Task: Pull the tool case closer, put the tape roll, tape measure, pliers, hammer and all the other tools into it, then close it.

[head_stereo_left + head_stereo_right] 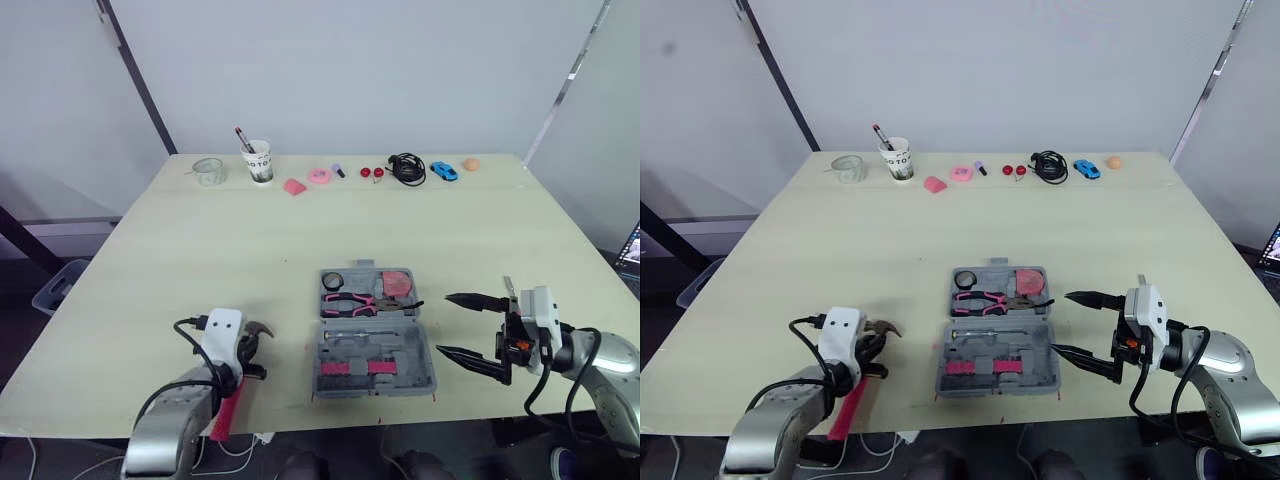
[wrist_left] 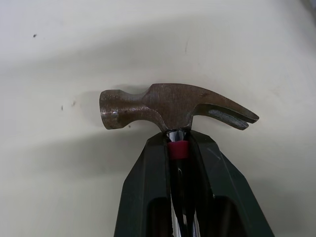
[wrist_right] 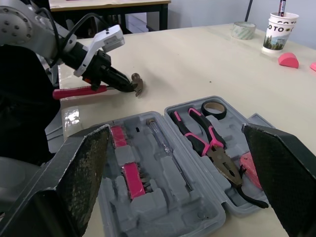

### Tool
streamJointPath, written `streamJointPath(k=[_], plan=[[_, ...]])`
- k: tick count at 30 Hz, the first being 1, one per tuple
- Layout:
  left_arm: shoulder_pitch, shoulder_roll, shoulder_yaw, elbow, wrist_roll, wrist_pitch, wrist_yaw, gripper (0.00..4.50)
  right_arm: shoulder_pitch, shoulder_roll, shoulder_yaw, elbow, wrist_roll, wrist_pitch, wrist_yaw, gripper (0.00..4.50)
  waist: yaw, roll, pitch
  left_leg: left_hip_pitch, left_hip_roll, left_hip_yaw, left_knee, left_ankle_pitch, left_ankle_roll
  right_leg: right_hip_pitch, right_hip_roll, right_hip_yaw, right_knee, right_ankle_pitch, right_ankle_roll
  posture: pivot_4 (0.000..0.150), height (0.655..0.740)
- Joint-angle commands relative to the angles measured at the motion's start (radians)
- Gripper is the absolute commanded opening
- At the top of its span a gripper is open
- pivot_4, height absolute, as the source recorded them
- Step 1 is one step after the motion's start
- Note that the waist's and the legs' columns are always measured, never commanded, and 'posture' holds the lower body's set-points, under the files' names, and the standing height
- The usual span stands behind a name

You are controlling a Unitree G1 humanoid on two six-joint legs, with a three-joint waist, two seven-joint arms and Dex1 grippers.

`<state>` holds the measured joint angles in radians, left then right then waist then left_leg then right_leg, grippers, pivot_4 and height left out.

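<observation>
While the left gripper's point(image 2: 177, 140) two black fingers point(image 2: 148, 177) are clamping the neck of the claw hammer point(image 2: 170, 106) just under its rusty brown steel head, the tool's red handle is running back beneath the wrist toward the near edge of the pale wooden table point(image 1: 200, 260). The hammer is sitting low over the near-left part of the table, left of the case and clear of it; whether its head is touching the surface cannot be told.

The right gripper point(image 1: 444, 323) is holding its fingers spread wide with nothing between them, their tips pointing at the right side of the grey plastic tool case point(image 1: 425, 360) from just beside it. The case is lying open and flat near the front edge, between the two arms. Its far half is holding a black tape roll point(image 1: 333, 280), pink-handled pliers point(image 1: 352, 300) and a pink tape measure point(image 1: 398, 283); its near half is carrying a slim screwdriver point(image 3: 165, 148) and pink bit holders point(image 1: 352, 368).

Along the far edge, a white paper cup point(image 1: 258, 162), a blue toy car point(image 1: 443, 170) and a coiled black cable point(image 1: 406, 168) are standing well apart from the case.
</observation>
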<state>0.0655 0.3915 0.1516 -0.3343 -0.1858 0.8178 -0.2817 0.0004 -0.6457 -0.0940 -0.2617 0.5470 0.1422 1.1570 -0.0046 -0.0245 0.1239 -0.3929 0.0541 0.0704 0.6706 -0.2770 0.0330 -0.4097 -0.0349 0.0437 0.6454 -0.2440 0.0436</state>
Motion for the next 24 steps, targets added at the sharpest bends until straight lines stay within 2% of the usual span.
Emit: streamJointPath(k=[1, 6, 13, 20, 24], plan=[[-0.055, 0.099, 0.035, 0.028, -0.005, -0.093, -0.089, 0.07, 0.001, -0.013, -0.025, -0.035, 0.027, -0.012, 0.016, 4.5, 0.0, -0.001, 0.001, 0.0, 0.0, 0.0, 0.0, 0.0, 0.0, 0.0, 0.0, 0.0, 0.0, 0.0, 0.0, 0.15, 0.74], [-0.164, 0.278, -0.03, 0.123, -0.015, -0.249, -0.322, 0.07, 0.006, -0.02, -0.033, -0.025, 0.027, -0.017, 0.025, 4.5, 0.004, -0.002, 0.002, 0.0, 0.0, 0.0, 0.0, 0.0, 0.0, 0.0, 0.0, -0.001, 0.0, 0.0, 0.0, 0.15, 0.74], [-0.396, 0.414, -0.193, 0.261, 0.025, -0.393, -0.598, 0.07, 0.007, -0.025, -0.044, -0.014, 0.022, -0.025, 0.023, 4.5, 0.016, -0.002, 0.003, -0.001, 0.0, 0.002, 0.0, 0.0, 0.0, 0.0, 0.0, -0.001, -0.002, 0.0, 0.0, 0.15, 0.74], [-0.659, 0.365, -0.389, 0.346, 0.055, -0.407, -0.802, 0.07, 0.005, -0.031, -0.062, -0.006, 0.028, -0.03, 0.03, 4.5, 0.02, -0.003, 0.004, -0.004, -0.001, 0.004, 0.002, 0.0, 0.0, 0.0, 0.002, -0.001, -0.002, 0.0, 0.001, 0.15, 0.74], [-0.729, 0.309, -0.46, 0.339, 0.04, -0.348, -0.874, 0.07, 0.01, -0.038, -0.069, -0.006, 0.018, -0.036, 0.03, 4.5, 0.015, -0.003, 0.004, -0.004, -0.001, 0.003, 0.002, 0.0, 0.0, 0.0, 0.003, -0.001, -0.002, 0.002, 0.004, 0.15, 0.74]])
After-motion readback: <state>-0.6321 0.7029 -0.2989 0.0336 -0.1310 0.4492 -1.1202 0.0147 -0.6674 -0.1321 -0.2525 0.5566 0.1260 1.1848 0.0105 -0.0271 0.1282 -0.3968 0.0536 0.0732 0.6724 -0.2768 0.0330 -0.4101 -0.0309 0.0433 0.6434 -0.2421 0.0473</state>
